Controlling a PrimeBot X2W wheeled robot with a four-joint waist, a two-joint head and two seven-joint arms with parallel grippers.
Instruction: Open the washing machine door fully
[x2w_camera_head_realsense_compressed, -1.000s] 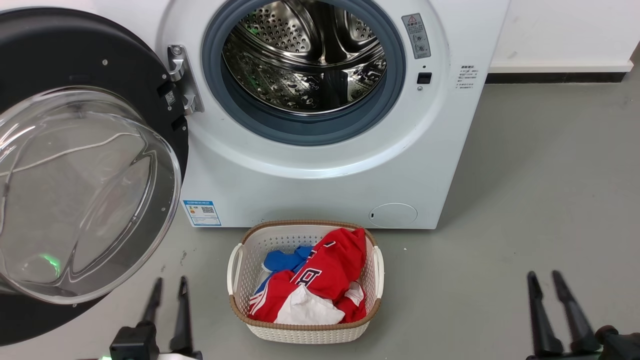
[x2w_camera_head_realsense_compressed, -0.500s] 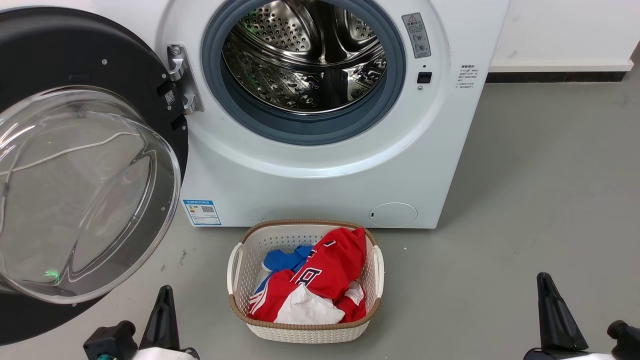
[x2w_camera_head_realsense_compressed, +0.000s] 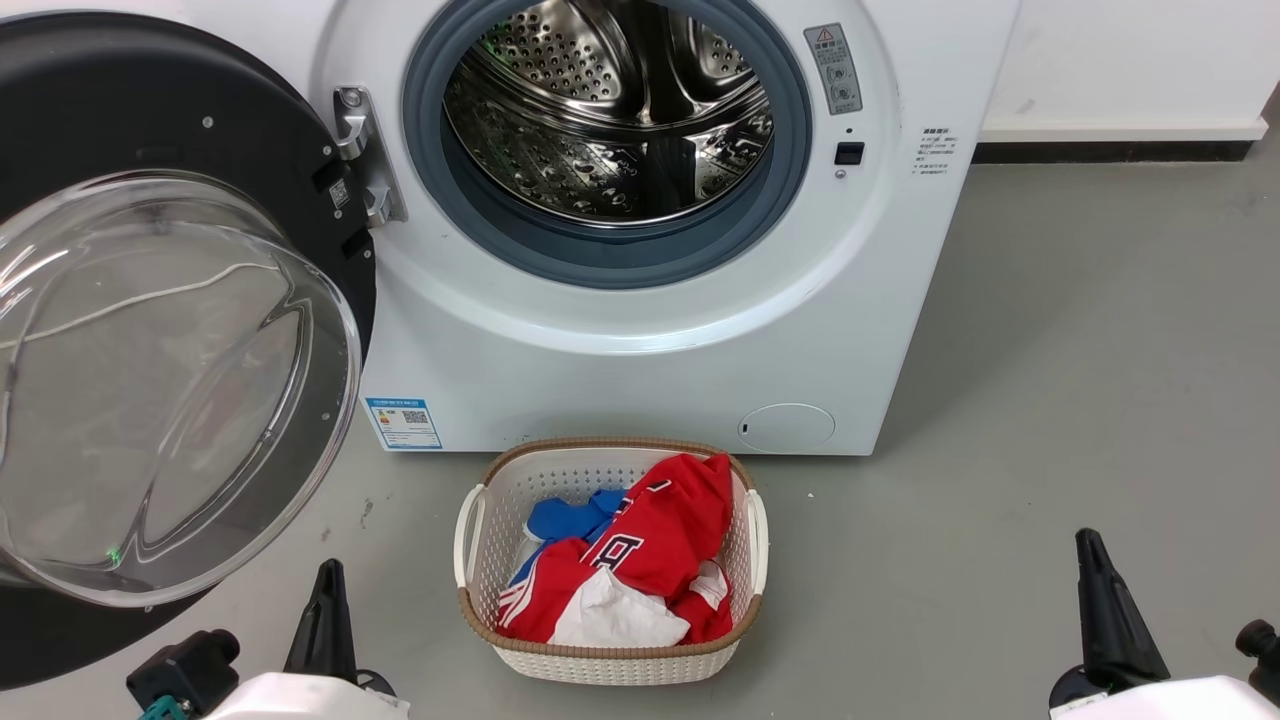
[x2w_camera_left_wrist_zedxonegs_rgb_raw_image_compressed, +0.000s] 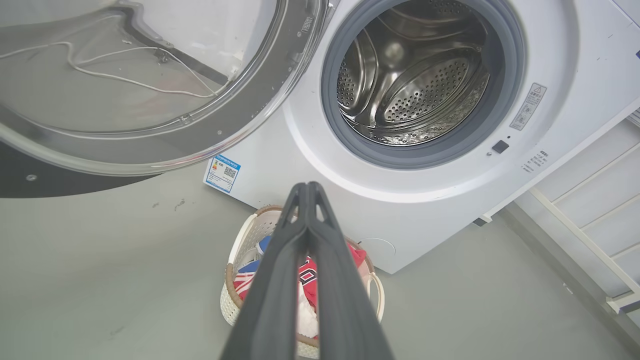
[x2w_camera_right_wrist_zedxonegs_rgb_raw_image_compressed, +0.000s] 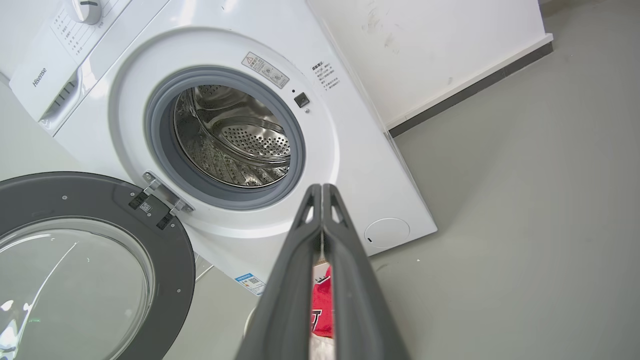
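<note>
The white washing machine (x2w_camera_head_realsense_compressed: 620, 350) stands ahead with its steel drum exposed. Its washing machine door (x2w_camera_head_realsense_compressed: 200, 110), a black disc with a bulging clear glass bowl, hangs swung out on the left hinge and faces me. My left gripper (x2w_camera_head_realsense_compressed: 328, 575) is low at the left, shut on nothing, below the door's lower edge and apart from it. My right gripper (x2w_camera_head_realsense_compressed: 1088, 545) is shut and empty over bare floor at the lower right. In the left wrist view the shut left gripper (x2w_camera_left_wrist_zedxonegs_rgb_raw_image_compressed: 306, 186) points at the machine (x2w_camera_left_wrist_zedxonegs_rgb_raw_image_compressed: 425, 185), with the door (x2w_camera_left_wrist_zedxonegs_rgb_raw_image_compressed: 280, 85) up left. The shut right gripper (x2w_camera_right_wrist_zedxonegs_rgb_raw_image_compressed: 321, 187) points at the machine's white front beside the drum opening, with the door (x2w_camera_right_wrist_zedxonegs_rgb_raw_image_compressed: 170, 250) at lower left.
A white laundry basket (x2w_camera_head_realsense_compressed: 610, 445) with red, blue and white clothes sits on the grey floor in front of the machine, between my grippers. A white wall with a dark skirting board (x2w_camera_head_realsense_compressed: 1110, 155) runs behind at the right. A white rack (x2w_camera_left_wrist_zedxonegs_rgb_raw_image_compressed: 575, 215) stands right of the machine.
Both grippers had their fingers apart a second ago and are now shut, each turned somewhat in the head view. The door and basket have not moved.
</note>
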